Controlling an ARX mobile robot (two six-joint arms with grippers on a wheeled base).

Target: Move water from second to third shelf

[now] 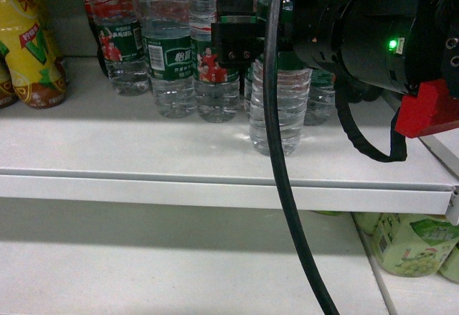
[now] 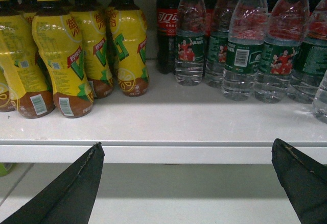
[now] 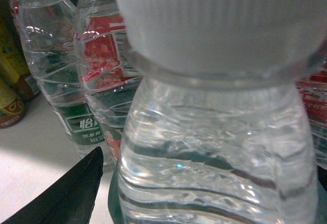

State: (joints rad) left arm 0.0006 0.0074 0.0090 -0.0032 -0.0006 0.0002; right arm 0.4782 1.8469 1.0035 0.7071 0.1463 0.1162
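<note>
The water I am on is a clear ribbed bottle (image 1: 276, 114) at the front of the row on the white shelf (image 1: 143, 150). It fills the right wrist view, white cap on top (image 3: 214, 147). My right gripper (image 3: 209, 163) is open around it. Its left finger (image 3: 76, 193) is a narrow gap away from the bottle's side, and the right finger is almost off the frame. In the head view the right arm (image 1: 373, 28) covers the bottle's top. My left gripper (image 2: 186, 147) hangs wide open and empty in front of the shelf's front edge.
More green-label water bottles (image 1: 168, 57) (image 2: 240, 55) stand close behind and left. A cola bottle (image 2: 166, 30) and yellow drink bottles (image 2: 61, 55) stand further left. A black cable (image 1: 276, 164) hangs across the front. Green drink packs (image 1: 409, 243) sit on the lower shelf (image 1: 179, 265).
</note>
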